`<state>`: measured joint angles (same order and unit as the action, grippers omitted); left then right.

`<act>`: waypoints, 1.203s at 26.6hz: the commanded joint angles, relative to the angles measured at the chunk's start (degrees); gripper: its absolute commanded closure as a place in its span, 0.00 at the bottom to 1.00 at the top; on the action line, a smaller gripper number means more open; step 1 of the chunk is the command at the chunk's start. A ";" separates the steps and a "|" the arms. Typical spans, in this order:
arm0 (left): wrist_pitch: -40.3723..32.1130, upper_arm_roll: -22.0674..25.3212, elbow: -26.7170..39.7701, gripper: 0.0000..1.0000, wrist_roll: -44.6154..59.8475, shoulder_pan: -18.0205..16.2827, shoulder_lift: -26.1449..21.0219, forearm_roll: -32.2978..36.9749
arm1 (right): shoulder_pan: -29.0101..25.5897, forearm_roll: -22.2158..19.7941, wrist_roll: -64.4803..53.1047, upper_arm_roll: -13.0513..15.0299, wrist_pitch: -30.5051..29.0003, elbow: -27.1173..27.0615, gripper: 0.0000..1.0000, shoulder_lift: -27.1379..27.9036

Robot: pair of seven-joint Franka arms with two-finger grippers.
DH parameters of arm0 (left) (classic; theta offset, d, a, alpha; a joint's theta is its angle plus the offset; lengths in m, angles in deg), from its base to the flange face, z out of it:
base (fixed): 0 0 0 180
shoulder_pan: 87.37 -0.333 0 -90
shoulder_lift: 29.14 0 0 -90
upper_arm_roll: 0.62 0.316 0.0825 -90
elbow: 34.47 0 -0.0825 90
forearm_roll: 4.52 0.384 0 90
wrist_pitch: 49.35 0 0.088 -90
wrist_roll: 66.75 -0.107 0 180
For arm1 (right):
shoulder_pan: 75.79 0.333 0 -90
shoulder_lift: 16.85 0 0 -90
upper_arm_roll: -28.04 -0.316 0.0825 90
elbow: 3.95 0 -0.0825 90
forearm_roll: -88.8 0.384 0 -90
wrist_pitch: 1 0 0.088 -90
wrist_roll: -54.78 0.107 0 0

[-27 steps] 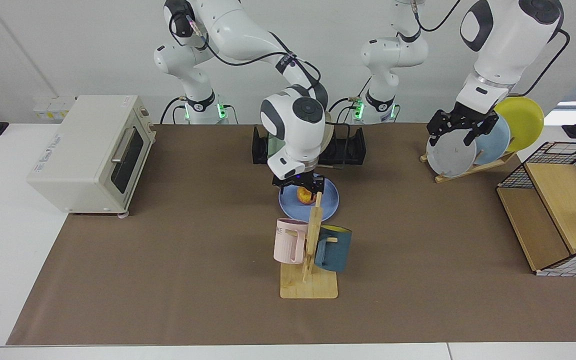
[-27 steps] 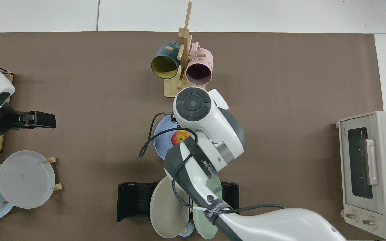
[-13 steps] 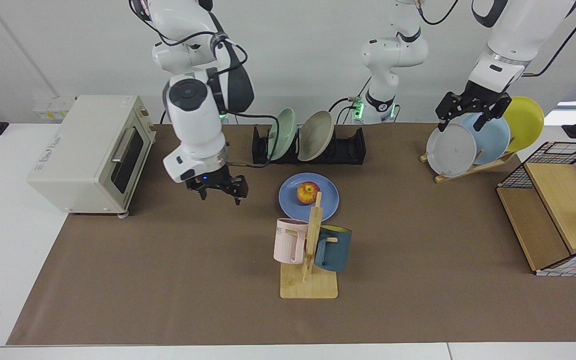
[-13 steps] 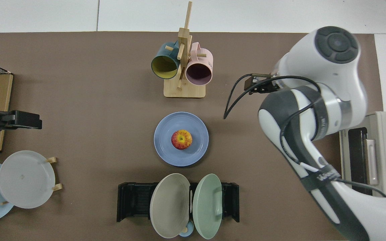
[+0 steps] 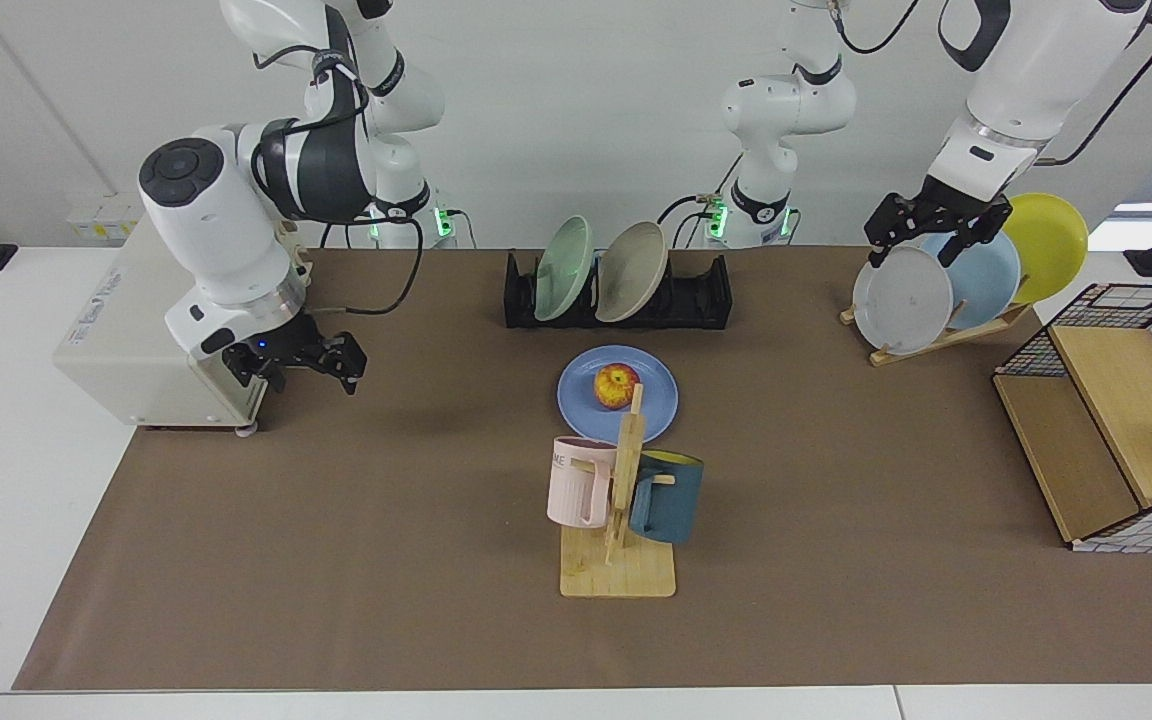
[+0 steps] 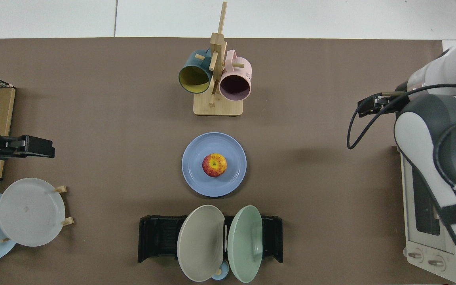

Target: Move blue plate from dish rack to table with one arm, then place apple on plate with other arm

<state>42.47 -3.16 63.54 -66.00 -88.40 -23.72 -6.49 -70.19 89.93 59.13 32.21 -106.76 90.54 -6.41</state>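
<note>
Sitting on blue plate (image 5: 618,400) — apple (image 5: 615,384); mug tree (image 5: 618,520) just beside; both grippers spread, empty.

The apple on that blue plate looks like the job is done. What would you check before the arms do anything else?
1. Blue plate flat on the table, out of the dish rack: ok.
2. Apple resting near the plate's middle, not at the rim: ok.
3. Right gripper empty and well away from the plate, in front of the toaster oven: ok.
4. Left gripper hovering in front of the wooden plate stand, holding nothing: ok; whether it touches the grey plate there: cannot tell.
5. Mug tree upright close beside the plate, both mugs hanging: ok.
</note>
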 commanded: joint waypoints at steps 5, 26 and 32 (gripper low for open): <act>0.64 0.25 1.04 0.00 0.39 0.50 0.64 0.31 | -0.58 0.71 -0.66 -0.92 -1.29 6.32 0.00 -9.64; 0.82 0.25 1.13 0.00 0.39 0.59 0.29 0.31 | -0.14 0.01 6.01 -1.01 2.13 4.30 0.00 -10.26; 0.82 0.17 1.13 0.00 0.39 0.59 0.20 0.31 | -0.32 -0.08 5.67 -0.75 3.36 4.12 0.00 -10.35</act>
<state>42.55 -3.22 63.82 -65.97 -88.38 -23.85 -6.49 -70.13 89.91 63.93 31.56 -104.83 94.41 -16.34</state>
